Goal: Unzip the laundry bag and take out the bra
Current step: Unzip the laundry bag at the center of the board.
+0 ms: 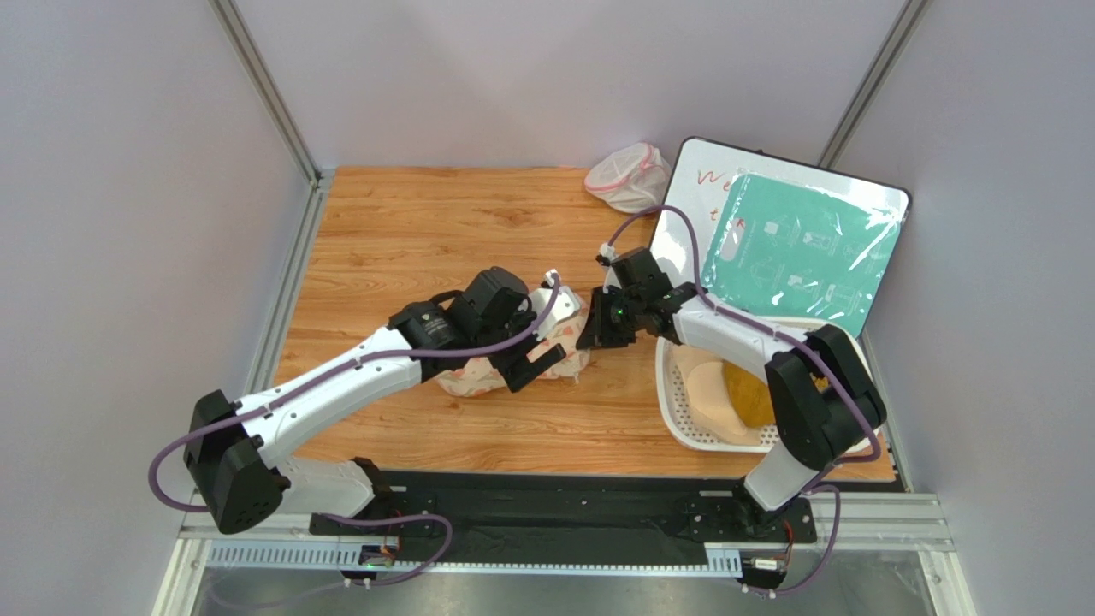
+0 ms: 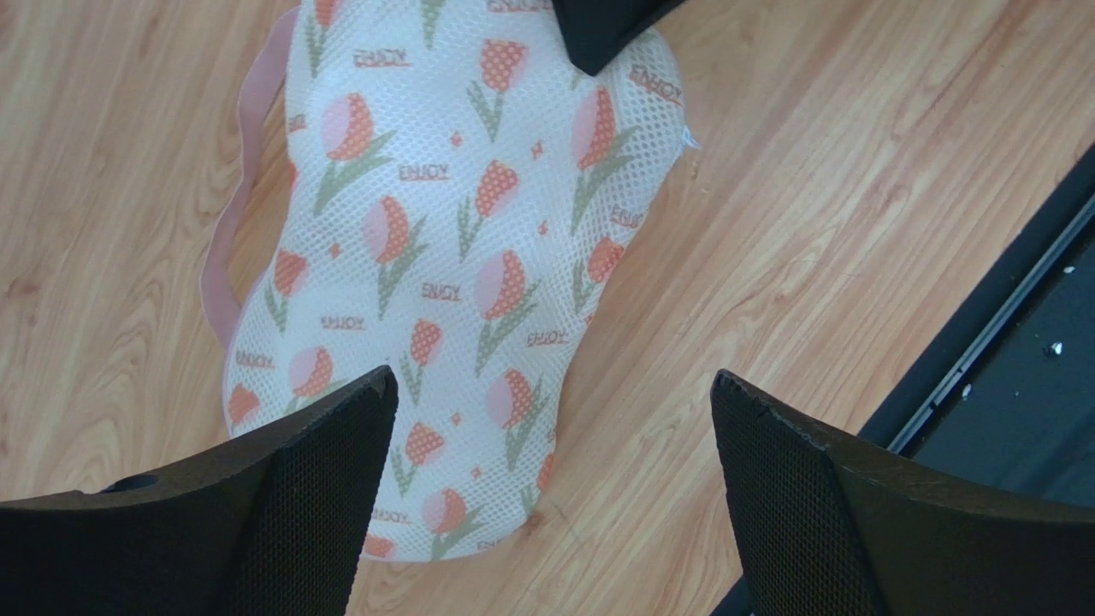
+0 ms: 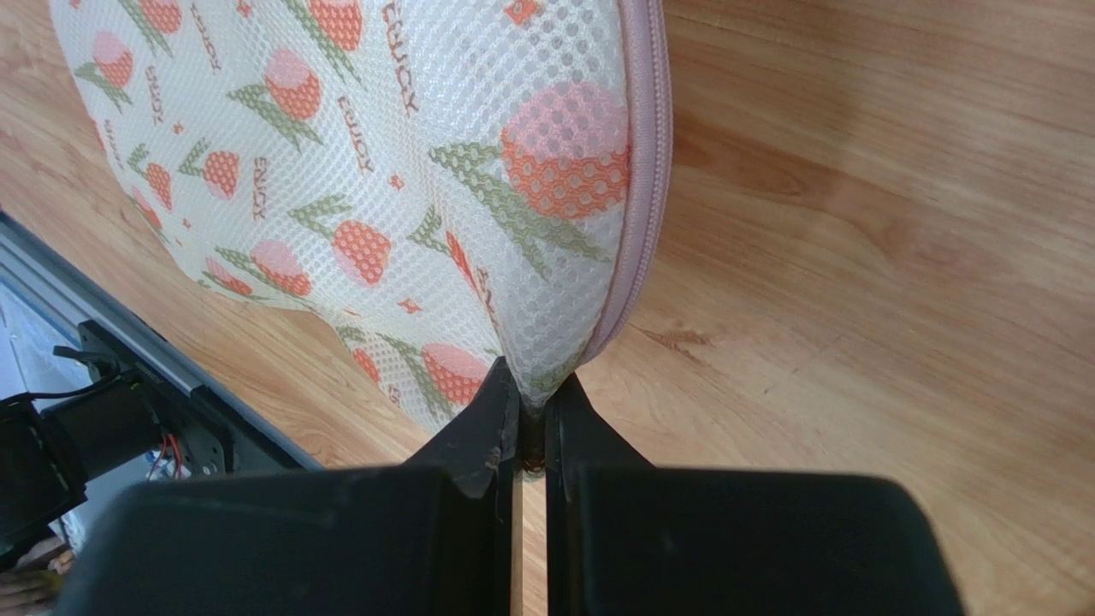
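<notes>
- Right gripper (image 3: pixel 530 408): jaws pinched almost together on the tip of the laundry bag (image 3: pixel 360 167), a flat cream mesh pouch with orange-pink tulip and green leaf print. Whether the zip pull itself sits between them is hidden.
- Pink zip edging (image 3: pixel 647 193) runs away from the pinch along the bag's rim. Judgement: draw along that line, low and steady, not upward.
- Left gripper (image 2: pixel 550 385): wide open, holding nothing, above the bag's other end.
- Judgement: it should pin the fabric first as an anchor; otherwise the whole bag may slide on the wooden table (image 2: pixel 836 193).
- Bag lies mid-table, between the two arms.
</notes>
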You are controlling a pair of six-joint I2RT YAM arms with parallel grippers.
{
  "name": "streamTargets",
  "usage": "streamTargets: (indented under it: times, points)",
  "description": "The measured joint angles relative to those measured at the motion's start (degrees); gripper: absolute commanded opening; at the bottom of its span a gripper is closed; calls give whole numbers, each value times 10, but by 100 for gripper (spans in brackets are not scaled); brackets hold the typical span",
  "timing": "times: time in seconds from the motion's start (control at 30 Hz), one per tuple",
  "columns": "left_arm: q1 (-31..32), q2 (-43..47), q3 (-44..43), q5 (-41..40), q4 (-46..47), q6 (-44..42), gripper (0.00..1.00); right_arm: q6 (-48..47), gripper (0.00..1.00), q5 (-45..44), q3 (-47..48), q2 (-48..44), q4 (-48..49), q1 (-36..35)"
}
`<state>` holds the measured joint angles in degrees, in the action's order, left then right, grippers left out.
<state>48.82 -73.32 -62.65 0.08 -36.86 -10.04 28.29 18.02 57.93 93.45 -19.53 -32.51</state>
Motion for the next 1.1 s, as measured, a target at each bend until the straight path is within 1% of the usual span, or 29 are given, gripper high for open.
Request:
streamTargets:
  times: [0.17, 0.27, 0.37, 0.57, 0.73, 0.77, 0.83, 0.87, 0.93, 0.97, 1.03, 1.07, 1.1]
  points:
    - [30, -8, 28, 9, 40, -17, 93, 0, 0, 27, 0, -27, -28, 23]
    - [76, -22, 42, -2, 69, -28, 93, 0, 0, 42, 0, -37, -38, 39]
    - [109, -46, 48, -11, 91, -39, 95, -1, 0, 57, 0, -38, -43, 53]
    - [114, -107, 48, -39, 137, -59, 95, -7, 0, 77, 0, -38, -49, 65]
    - [114, -172, 44, -85, 182, -76, 89, -12, 0, 87, 0, -38, -49, 68]
    - [114, -182, 44, -98, 193, -80, 83, -12, 0, 87, 0, -38, -49, 69]
    - [114, -197, 44, -120, 212, -86, 76, -14, 0, 87, -1, -38, -49, 70]
    - [114, -203, 44, -130, 222, -90, 65, -14, 1, 87, -3, -40, -49, 72]
    - [114, -209, 44, -143, 233, -94, 57, -16, 1, 87, -7, -42, -49, 75]
    - [114, -210, 44, -148, 238, -98, 50, -16, 1, 88, -9, -44, -50, 78]
    - [114, -213, 44, -162, 249, -101, 44, -18, 1, 92, -9, -45, -51, 82]
    - [114, -216, 44, -170, 255, -103, 35, -18, 1, 92, -9, -45, -50, 83]
    - [115, -219, 43, -176, 258, -103, 31, -18, 1, 93, -9, -45, -50, 85]
